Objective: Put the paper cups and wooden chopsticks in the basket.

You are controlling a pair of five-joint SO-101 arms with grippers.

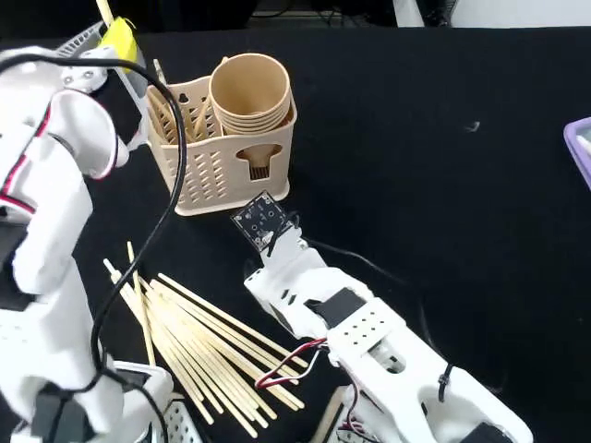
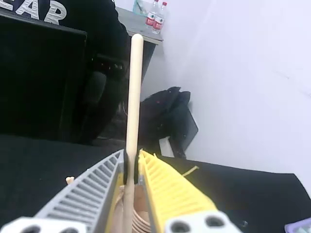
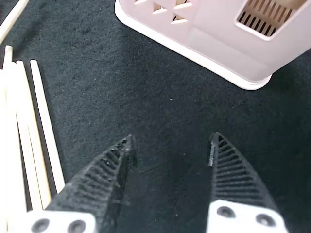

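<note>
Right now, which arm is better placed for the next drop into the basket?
Left, likely. The left gripper is shut on a chopstick up by the basket. The right gripper is open and empty over bare table, beside the loose chopsticks.

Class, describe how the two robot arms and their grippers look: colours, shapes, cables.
Both arms are white moulded plastic. The left arm carries a looping black cable. The left gripper has one grey and one yellow ridged, tapering finger. The right arm has a perforated panel and red wires. The right gripper has two black ridged, pointed fingers.
</note>
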